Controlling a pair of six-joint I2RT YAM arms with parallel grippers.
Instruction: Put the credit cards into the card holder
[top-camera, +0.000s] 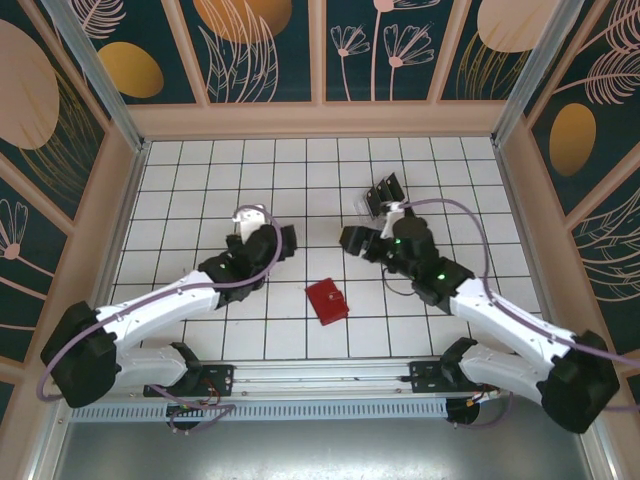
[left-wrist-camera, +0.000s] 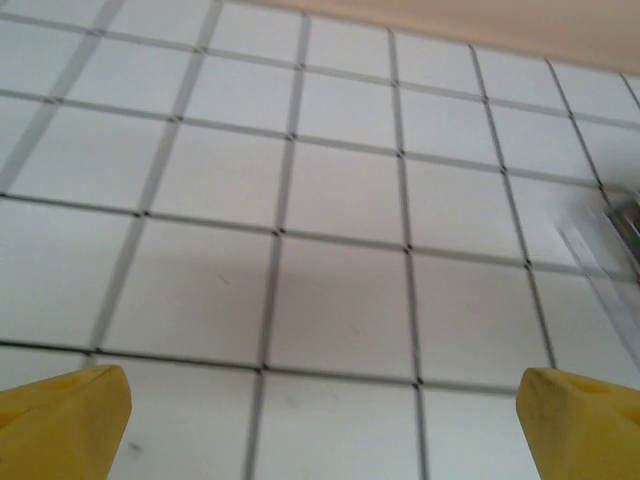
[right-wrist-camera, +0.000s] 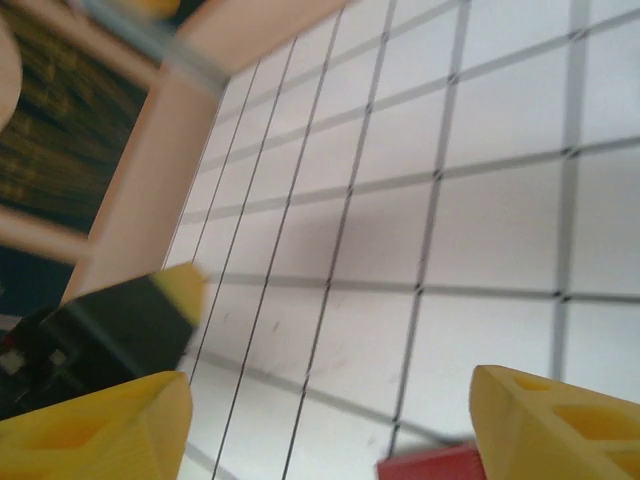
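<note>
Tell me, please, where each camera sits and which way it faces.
Top: above and behind, looking down on the table; left arm, right arm show.
Left wrist: low over the table, facing a wall; left hand shows.
Right wrist: low over it, facing left; right hand shows.
Top and right wrist share the wallet.

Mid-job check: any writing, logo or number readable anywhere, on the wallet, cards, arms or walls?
No readable text in any view.
Red wallet: plain, no lettering visible.
Black cards: too small to tell any print.
Walls: leaf and flower pattern, no letters.
Right arm: green lights, no legible label.
</note>
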